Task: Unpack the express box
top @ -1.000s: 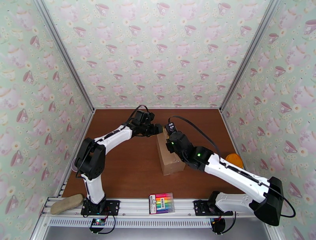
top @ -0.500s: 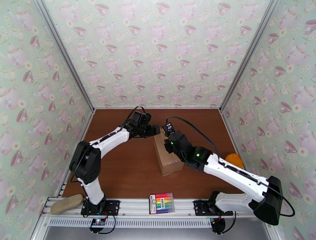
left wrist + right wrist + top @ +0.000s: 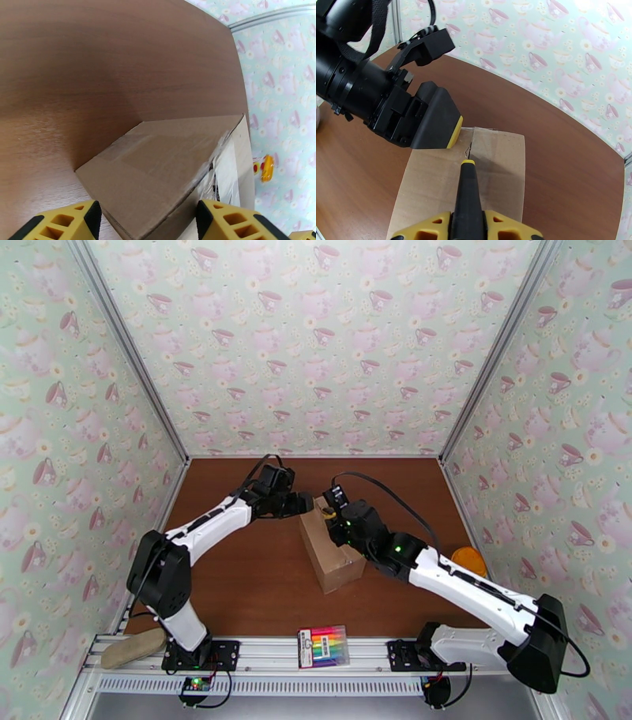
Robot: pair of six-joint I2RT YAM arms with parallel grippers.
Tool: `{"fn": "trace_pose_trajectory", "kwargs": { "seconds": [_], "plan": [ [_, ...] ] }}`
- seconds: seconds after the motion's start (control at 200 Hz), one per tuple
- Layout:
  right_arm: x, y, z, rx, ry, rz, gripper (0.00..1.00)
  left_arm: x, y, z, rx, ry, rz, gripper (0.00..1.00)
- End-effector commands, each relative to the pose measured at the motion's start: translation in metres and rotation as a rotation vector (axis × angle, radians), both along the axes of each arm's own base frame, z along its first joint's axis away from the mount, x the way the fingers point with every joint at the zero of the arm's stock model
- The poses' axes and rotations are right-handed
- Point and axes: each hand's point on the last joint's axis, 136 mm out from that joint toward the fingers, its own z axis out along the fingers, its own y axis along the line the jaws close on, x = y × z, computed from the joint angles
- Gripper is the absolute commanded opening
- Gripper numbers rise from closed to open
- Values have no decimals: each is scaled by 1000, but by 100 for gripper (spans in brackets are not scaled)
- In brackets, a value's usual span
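The express box is a tan carton lying on the brown table, its taped seam up. My left gripper reaches in from the left and clamps the box's far end. In the left wrist view its yellow fingers sit on either side of the box corner. My right gripper is shut on a black tool with a yellow tip. The tip rests on the seam of the box near its far edge, beside the left arm's black finger.
A flat pack of coloured markers lies on the front rail. An orange object sits at the table's right edge, behind the right arm. A tan oblong thing lies at the front left. Patterned walls close three sides.
The left gripper has moved left and slightly nearer, and the box's far end has swung left with it. The right gripper followed with the tool still on the box top.
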Motion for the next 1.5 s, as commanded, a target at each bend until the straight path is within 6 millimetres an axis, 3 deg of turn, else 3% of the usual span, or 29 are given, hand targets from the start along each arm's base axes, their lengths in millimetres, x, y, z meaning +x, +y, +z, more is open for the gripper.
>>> {"fn": "trace_pose_trajectory", "kwargs": {
  "seconds": [0.0, 0.215, 0.531, 0.836, 1.067, 1.287, 1.493],
  "plan": [
    [-10, 3, -13, -12, 44, 50, 0, -2, 1, 1, 89, -23, -79, 70],
    [-10, -1, -15, -13, 51, 32, 0, 16, -9, 9, 59, -48, -123, 71],
    [-10, -3, -14, -5, 55, 16, 0, 28, -23, 2, 18, -32, -168, 70],
    [-10, -4, -15, -6, 60, 8, 0, 28, -32, 11, -35, -40, -191, 71],
    [-10, -6, -15, -11, 60, -1, 0, 24, -35, -10, -23, 17, -202, 70],
    [-14, -7, -14, -28, 59, -9, 0, 20, -23, -42, 33, 97, -136, 69],
    [-20, -8, -23, -102, 69, -21, 0, 17, -18, -55, 36, 119, -94, 68]
  ]
}}
